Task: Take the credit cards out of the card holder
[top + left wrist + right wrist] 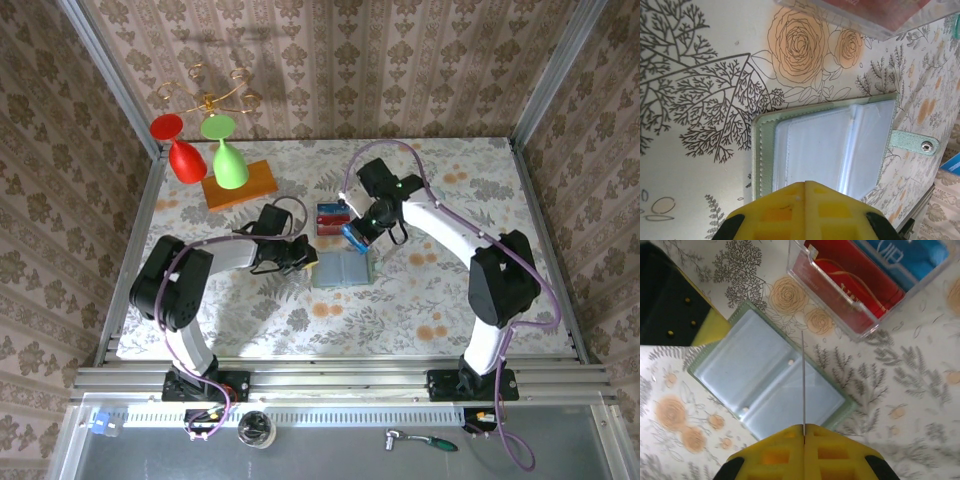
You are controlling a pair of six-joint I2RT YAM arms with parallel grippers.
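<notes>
Credit cards (855,280) are shown in a clear tray (858,329) beyond the opened card holder (765,370), apparently emptied. Left fingers (780,210) are clenched at the holder's edge; a thin sheet (803,380) is pinched by right fingers (830,450).

card holder (765,375): grained matt cover, glossy clear sleeves | tray (822,301): clear plastic

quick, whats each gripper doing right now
left gripper: shut, tips at the edge of the card holder; whether it grips it cannot be told
right gripper: shut on a blue card, held edge-up
</notes>
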